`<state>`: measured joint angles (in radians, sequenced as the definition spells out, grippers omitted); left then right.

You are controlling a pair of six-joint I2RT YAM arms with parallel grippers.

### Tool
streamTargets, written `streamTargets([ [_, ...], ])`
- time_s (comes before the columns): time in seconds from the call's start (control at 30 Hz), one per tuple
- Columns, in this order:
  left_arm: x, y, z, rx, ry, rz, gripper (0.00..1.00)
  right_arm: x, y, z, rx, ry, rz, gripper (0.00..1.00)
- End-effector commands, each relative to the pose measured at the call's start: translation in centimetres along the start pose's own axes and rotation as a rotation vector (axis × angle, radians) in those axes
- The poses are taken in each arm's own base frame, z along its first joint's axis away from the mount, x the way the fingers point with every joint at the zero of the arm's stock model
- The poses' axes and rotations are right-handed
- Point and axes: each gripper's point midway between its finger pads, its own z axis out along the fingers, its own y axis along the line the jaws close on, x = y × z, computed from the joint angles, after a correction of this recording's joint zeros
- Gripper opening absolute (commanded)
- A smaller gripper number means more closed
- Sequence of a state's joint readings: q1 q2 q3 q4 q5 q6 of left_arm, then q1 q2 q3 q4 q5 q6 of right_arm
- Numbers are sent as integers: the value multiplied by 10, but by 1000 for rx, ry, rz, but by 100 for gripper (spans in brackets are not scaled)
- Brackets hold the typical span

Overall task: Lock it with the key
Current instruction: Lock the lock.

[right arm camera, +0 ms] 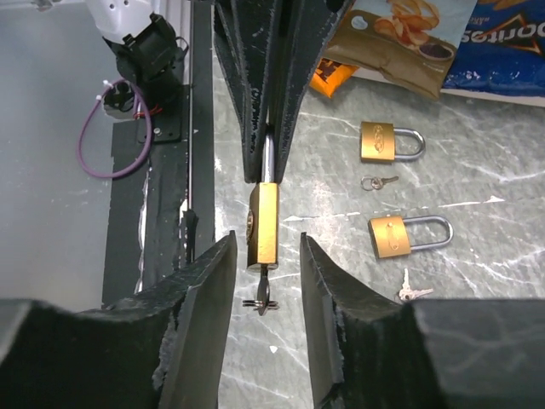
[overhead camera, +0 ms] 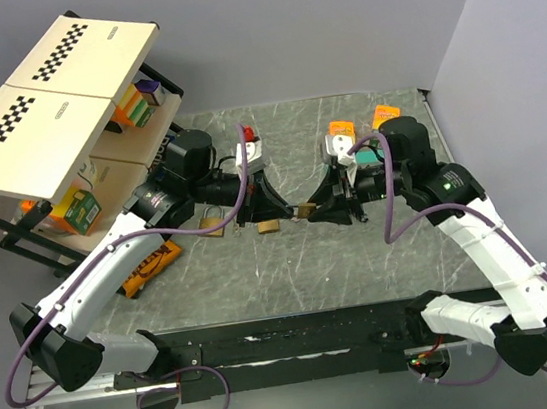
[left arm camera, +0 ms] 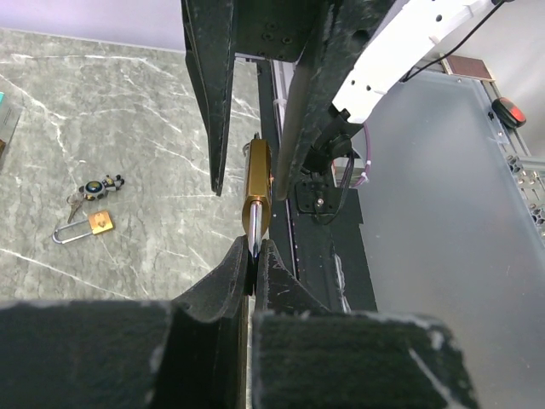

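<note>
Over on the left, a blue snack bag [right arm camera: 502,38] carries upside-down lettering that looks like Doritos. Mid-table, the left gripper [left arm camera: 254,256] is clamped on the shackle of a brass padlock [right arm camera: 264,223], holding it off the surface. The key [right arm camera: 262,302] appears seated in the padlock's keyhole. It looks tiny, light, stiff and slippery, so I'd pinch its flat head. The right gripper [right arm camera: 268,247] straddles it with its jaws apart, not touching.

Top cam: high, behind arm bases [overhead camera: 67,358], looks down and forward, wide, takes in table [overhead camera: 291,263].
Left wrist cam: close, sights along own fingers [left arm camera: 213,298] toward right gripper [left arm camera: 247,194].
Right wrist cam: close, sights along own fingers [right arm camera: 209,281] toward left gripper [right arm camera: 266,175].
Wrist cams face each other, opposite directions across table.
Shared by all three: padlock [overhead camera: 305,208] [left arm camera: 256,192] [right arm camera: 264,226] between grippers, mid-table.
</note>
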<state>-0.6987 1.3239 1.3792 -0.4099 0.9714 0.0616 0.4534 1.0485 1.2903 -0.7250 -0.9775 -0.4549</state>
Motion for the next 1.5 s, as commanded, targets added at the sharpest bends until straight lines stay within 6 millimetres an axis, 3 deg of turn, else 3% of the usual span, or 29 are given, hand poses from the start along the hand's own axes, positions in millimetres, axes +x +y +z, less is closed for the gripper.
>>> streamTargets([
  [0.0,-19,-9,-4,31,-44,47,1,-18,1,-1,-16,-35,-47,42],
  [0.2,-19,-9,-4,29,-46,53,1,-17,0,0,-16,-35,-40,35],
  [0.3,-19,-8,-3,26,-50,53,1,-19,1,1,-25,-38,-42,26],
  [0.4,-16,-6,-2,27,-42,37,1,-18,1,1,-27,-36,-41,5],
  [0.43,-13,-6,-2,26,-33,31,6,-18,1,1,-24,-35,-36,0],
  [0.53,-3,-4,-4,22,-4,25,33,-14,0,1,-17,-24,-22,0],
  [0.63,5,2,-10,-3,8,26,42,-12,0,0,-9,-20,-14,0],
  [0.77,17,5,-19,-37,51,54,40,-11,2,0,-13,-23,-7,0],
  [1.1,8,2,-21,-42,23,93,37,-7,5,4,-60,-9,26,0],
  [1.27,9,-3,-19,-33,29,102,42,-8,4,4,-60,-10,26,0],
  [1.47,11,-4,-16,-44,16,93,35,-8,5,5,-73,-9,24,0],
])
